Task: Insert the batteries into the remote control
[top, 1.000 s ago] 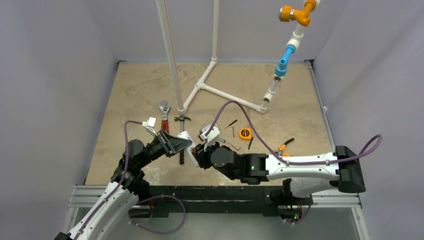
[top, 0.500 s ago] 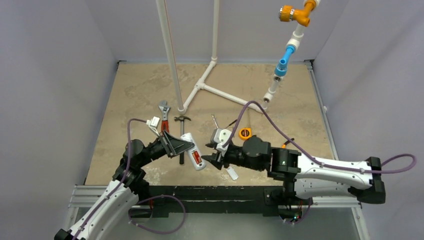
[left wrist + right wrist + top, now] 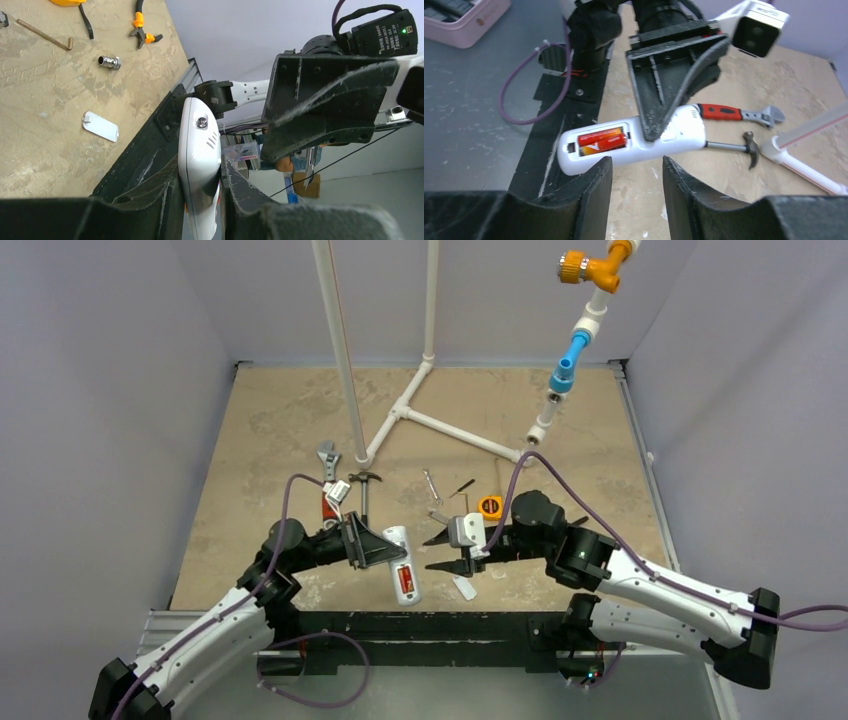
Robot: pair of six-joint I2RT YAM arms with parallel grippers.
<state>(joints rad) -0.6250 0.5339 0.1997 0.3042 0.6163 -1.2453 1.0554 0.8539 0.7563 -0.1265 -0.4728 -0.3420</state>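
**Inspector:** Where is the remote control?

**Examiner:** Held aloft, pinched in the left gripper, batteries seated. Right gripper partly open, empty. Judged light, rigid and slick; best gripped on its mid-body flanks.

Near edge of worktop: remote clamped in left end effector. In its recess, batteries side by side. Just right of remote, not touching, right end effector, fingers apart. On worktop nearer than that, cover. Behind left end effector: wrench, hammer to its right. Behind right end effector: tape measure.
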